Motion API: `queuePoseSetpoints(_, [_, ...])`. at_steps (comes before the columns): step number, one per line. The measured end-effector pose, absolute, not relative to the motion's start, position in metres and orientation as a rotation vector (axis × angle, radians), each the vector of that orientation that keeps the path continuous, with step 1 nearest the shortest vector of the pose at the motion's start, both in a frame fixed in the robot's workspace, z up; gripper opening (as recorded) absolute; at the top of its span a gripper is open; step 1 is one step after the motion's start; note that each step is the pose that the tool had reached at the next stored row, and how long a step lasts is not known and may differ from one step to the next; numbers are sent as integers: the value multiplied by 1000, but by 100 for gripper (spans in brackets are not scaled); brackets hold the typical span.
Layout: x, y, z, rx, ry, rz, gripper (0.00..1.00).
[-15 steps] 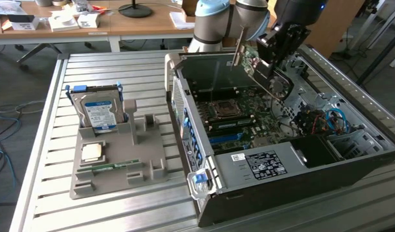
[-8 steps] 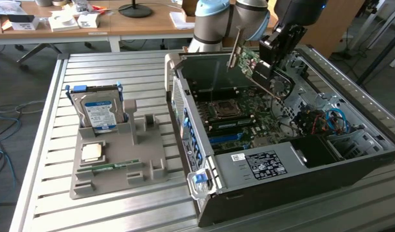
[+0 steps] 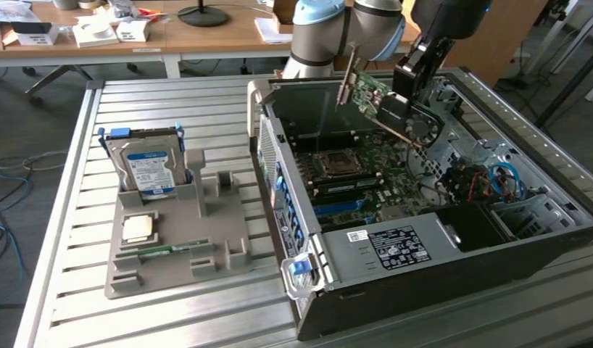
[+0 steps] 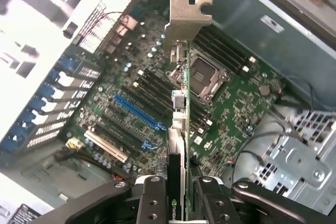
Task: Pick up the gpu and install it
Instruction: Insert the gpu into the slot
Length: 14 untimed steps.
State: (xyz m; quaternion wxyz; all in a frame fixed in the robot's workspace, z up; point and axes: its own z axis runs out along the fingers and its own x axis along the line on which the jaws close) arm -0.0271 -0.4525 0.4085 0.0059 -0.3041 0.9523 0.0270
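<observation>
Mid-air over the open machine: my gripper [image 4: 177, 195] is clamped on the gpu [image 4: 180, 129], with its fingers [image 4: 152, 203] pressed against both flat faces near the middle of the card's long upper edge. The card is seen edge-on from my wrist. Its metal bracket [image 4: 190, 17] is at one short end.

The card hangs tilted and touches nothing. There is open air under its long lower edge and along both faces.

Directly below lies the motherboard [image 4: 157, 103]. The CPU socket [image 4: 206, 77] sits just to one side of the card's line. On the other side is a blue expansion slot [image 4: 139, 113], with a white slot [image 4: 107, 148] beyond it.

Farther out stand the walls of the computer case [image 3: 277, 156]. The bracket end is near the case's back wall. A metal drive cage [image 4: 299, 166] with loose cables [image 3: 504, 181] stands off to one side of me, apart from the card.

Beyond the case, toward the exterior view's left, a grey tray [image 3: 214, 250] rests on the slatted table [image 3: 132, 101]. It carries a hard drive [image 3: 149, 167] standing upright and a green memory stick [image 3: 166, 251] lying flat. Both are well apart from my gripper.
</observation>
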Motion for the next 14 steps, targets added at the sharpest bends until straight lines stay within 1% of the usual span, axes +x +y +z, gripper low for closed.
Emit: queuePoseSetpoints(14, [-27,-453,407,-1325,2842,86,26])
